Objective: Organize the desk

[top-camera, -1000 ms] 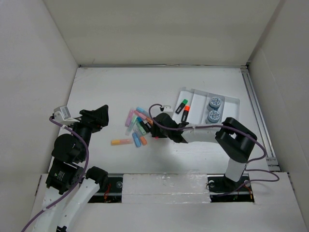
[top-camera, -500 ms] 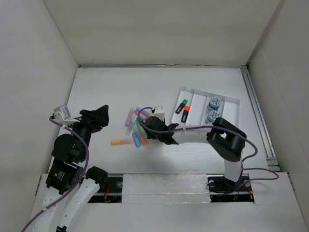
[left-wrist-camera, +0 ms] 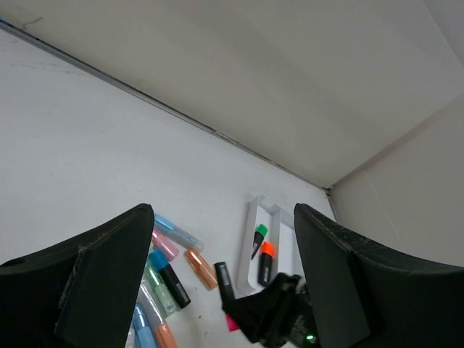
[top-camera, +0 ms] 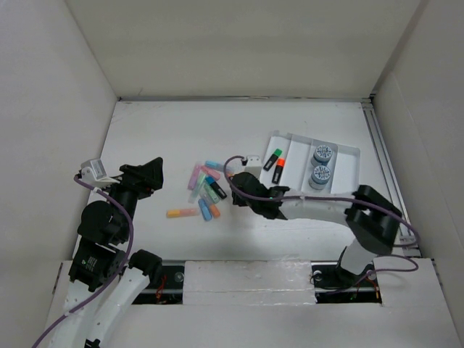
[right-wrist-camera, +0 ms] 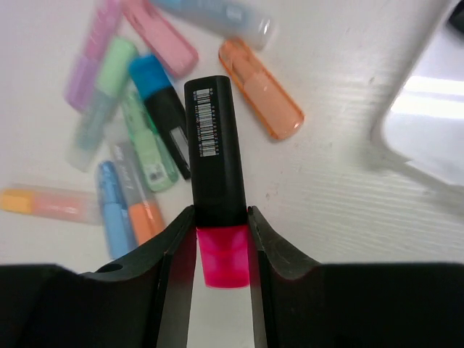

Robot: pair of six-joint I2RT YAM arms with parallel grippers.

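R hand (right-wrist-camera: pixel 220 221): is clamping black marker (right-wrist-camera: pixel 214 145) near its pink end; light, stiff, smooth plastic, prob. slippery.
L hand (left-wrist-camera: pixel 223 217): is hanging released, holding nothing.
Desk surface (top-camera: pixel 167 130): is lying under everything, betw. white walls (top-camera: pixel 239 51).

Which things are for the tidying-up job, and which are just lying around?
For the job: pink highlighter in the right gripper; loose highlighters on the desk; white tray holding a green highlighter, an orange highlighter and two blue round things.
Just there: metal rail at the desk's right edge; white walls; left gripper, open and empty.
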